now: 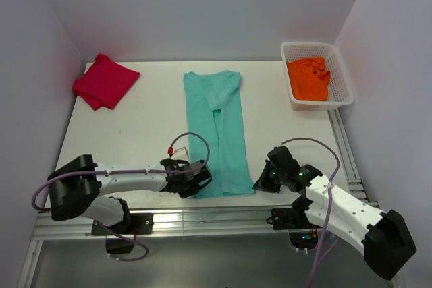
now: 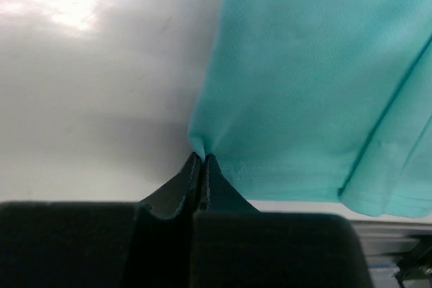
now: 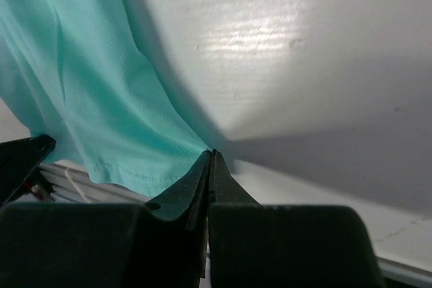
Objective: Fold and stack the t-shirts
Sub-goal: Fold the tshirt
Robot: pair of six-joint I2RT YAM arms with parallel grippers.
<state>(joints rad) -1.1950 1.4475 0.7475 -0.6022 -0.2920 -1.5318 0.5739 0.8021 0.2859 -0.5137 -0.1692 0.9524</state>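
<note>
The teal-green t-shirt lies as a long narrow strip down the middle of the table, sleeves folded in, hem nearest me. My left gripper is shut on the hem's left corner; in the left wrist view the cloth puckers into the closed tips. My right gripper is shut on the hem's right corner, cloth pinched at the tips. The crimson-red t-shirt lies folded at the far left. The orange t-shirt is crumpled in the basket.
A white mesh basket stands at the far right corner of the white table. The table's near edge with a metal rail runs just below the shirt's hem. Walls enclose the back and both sides.
</note>
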